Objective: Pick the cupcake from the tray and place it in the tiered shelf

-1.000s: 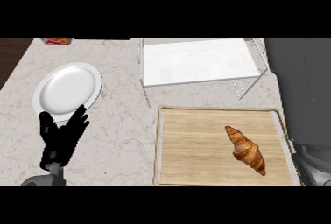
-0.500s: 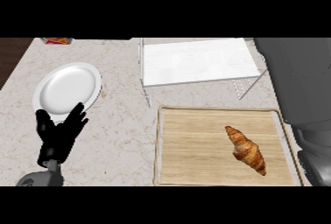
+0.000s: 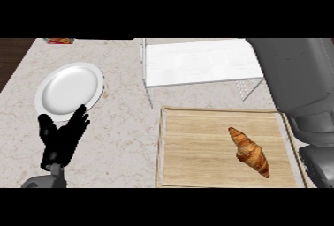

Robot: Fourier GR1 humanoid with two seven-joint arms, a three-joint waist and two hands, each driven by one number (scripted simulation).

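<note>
Meanwhile, at the counter:
Pastry: a croissant (image 3: 249, 151) lies on the wooden tray (image 3: 195, 154), right of middle.
Shelf: the white tiered shelf (image 3: 195, 62) stands behind the tray.
Left hand (image 3: 60, 140): released, fingers up, beside the white plate (image 3: 68, 88).
Right hand: unseen; only its grey forearm (image 3: 297, 84) shows.

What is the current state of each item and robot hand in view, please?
Croissant: lying on the tray, untouched.
Tray: flat on the counter.
Tiered shelf: top level bare.
Plate: holds nothing.
Left robot hand: open, resting by the plate.
Right robot hand: not visible; only its grey forearm shows.
</note>
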